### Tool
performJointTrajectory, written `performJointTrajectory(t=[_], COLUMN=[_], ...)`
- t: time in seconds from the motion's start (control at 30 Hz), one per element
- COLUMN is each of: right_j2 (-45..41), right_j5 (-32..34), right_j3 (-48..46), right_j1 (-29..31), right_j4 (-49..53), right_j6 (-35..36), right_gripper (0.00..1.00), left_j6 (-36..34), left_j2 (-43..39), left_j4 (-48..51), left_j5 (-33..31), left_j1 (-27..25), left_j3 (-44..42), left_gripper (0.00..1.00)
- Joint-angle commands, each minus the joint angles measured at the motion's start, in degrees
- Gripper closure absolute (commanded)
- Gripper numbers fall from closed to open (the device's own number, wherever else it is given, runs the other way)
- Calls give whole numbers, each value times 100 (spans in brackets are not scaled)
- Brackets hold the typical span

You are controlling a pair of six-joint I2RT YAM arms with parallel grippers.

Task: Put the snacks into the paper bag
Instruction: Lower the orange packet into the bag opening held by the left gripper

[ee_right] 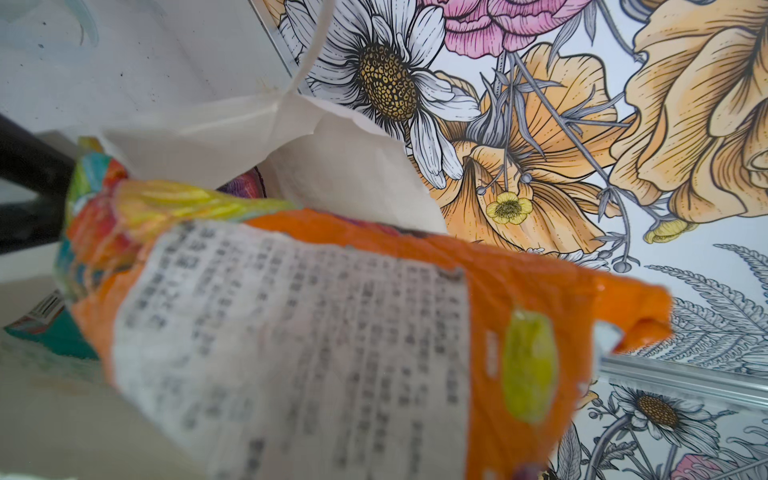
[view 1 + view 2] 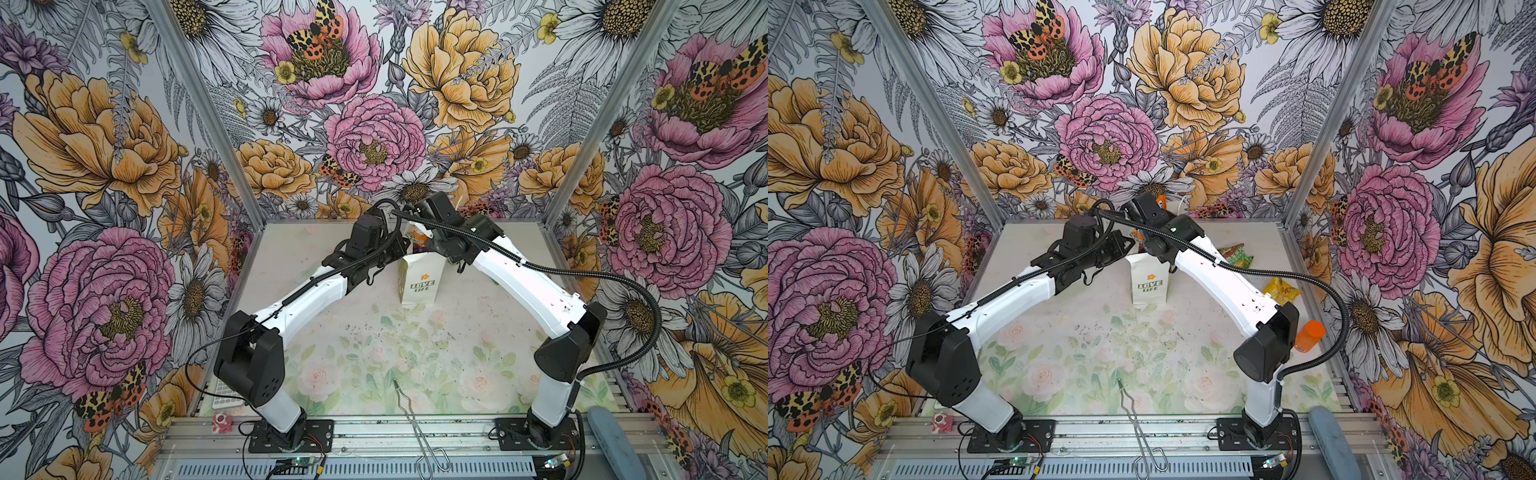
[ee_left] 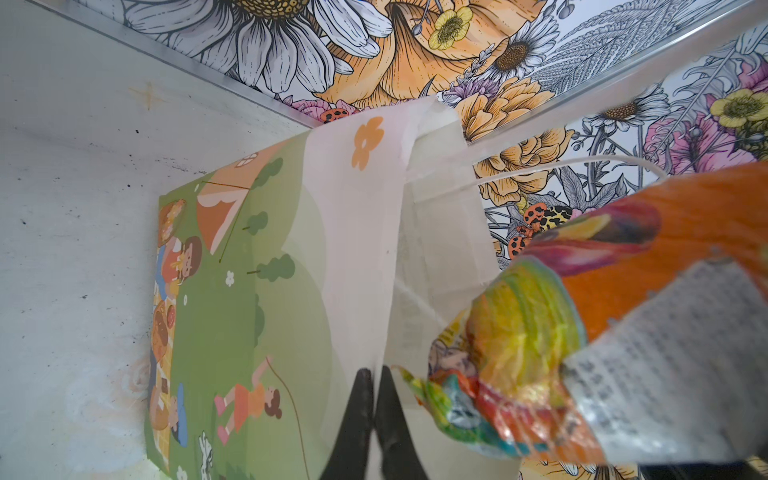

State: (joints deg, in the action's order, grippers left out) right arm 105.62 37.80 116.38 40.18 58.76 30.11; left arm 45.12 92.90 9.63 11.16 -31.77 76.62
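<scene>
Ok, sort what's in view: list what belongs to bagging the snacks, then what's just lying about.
Job in hand:
paper bag
orange-and-white packet, held at the bag's mouth
green-and-orange packet
yellow packet

Lying about:
orange bottle
wire tongs
white calculator

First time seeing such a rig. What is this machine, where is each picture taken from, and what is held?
Two white-and-black robot arms work at a table. Two pictures look down from overhead; two come from wrist cameras. The left gripper is shut on the rim of the tall white paper bag printed LOVE LIFE. The right arm holds an orange-and-white crinkly packet at the bag's mouth; its fingers are hidden. In a top view, a green-and-orange packet, a yellow packet and an orange bottle sit on the table right of the bag.
</scene>
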Motion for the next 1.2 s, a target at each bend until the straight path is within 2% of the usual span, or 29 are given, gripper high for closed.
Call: performJointTrajectory(t=[0.0,0.6,1.17], right_j2=[-54,-490,-451], right_j5=[283,280,368], right_j3=[-141,-690,-791], right_j1=[73,174,275], right_j4=[-195,-286,-416], right_j6=[209,447,522], right_gripper=[100,100,78], left_j6=[32,40,7], left_j2=[-5,13,-114], left_j4=[-272,-260,53], left_j5=[-20,-60,-338], left_j1=[-48,-49,-42], left_j3=[230,222,204], left_gripper=[100,100,100])
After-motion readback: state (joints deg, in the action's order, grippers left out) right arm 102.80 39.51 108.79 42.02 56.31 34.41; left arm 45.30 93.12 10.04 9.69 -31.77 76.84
